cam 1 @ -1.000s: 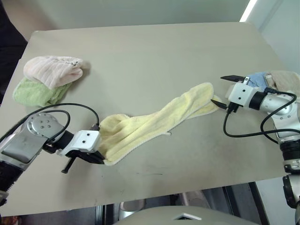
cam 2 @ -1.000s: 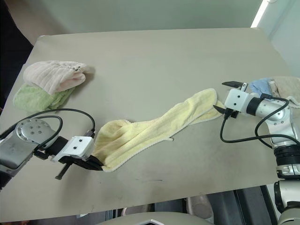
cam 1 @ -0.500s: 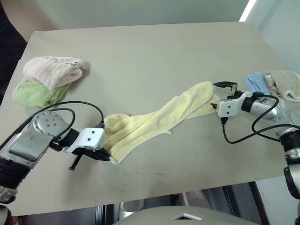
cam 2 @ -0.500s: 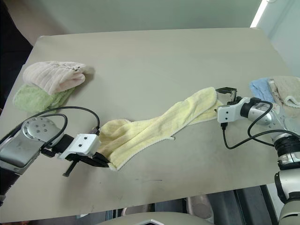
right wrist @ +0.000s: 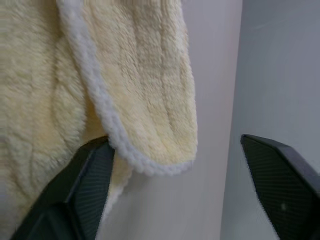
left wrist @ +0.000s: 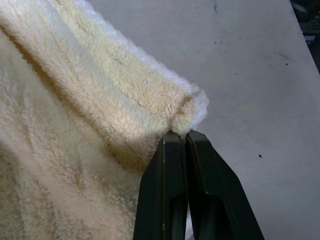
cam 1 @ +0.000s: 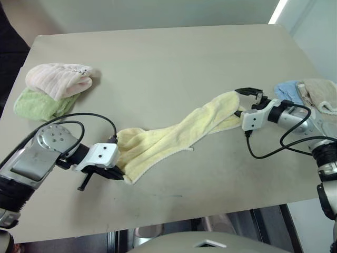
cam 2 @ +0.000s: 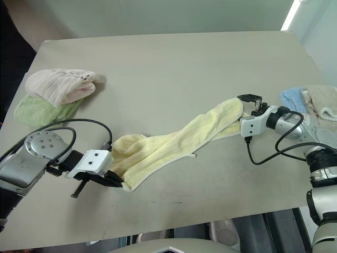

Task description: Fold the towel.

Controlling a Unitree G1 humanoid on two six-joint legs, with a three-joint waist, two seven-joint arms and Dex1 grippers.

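Note:
The pale yellow towel [cam 1: 174, 134] lies bunched in a long diagonal strip across the table, from near left to far right. My left gripper [cam 1: 119, 174] is shut on the towel's near-left corner; the left wrist view shows its fingers [left wrist: 172, 165] pinched together on the white-edged corner [left wrist: 192, 107]. My right gripper [cam 1: 243, 102] is at the strip's right end and stands open. In the right wrist view the rounded, white-hemmed end of the towel [right wrist: 150, 110] lies between its two spread fingers [right wrist: 92, 170].
A pink towel [cam 1: 60, 79] rests on a green one [cam 1: 37, 105] at the table's far left. A light blue towel [cam 1: 287, 90] and a beige cloth [cam 1: 321, 92] lie at the right edge, just behind my right arm. Bare tabletop [cam 1: 168, 58] stretches beyond the yellow strip.
My right gripper has moved left onto the towel's right end and rolled, so its fingers now straddle the corner. The left gripper keeps its grip and stays put.

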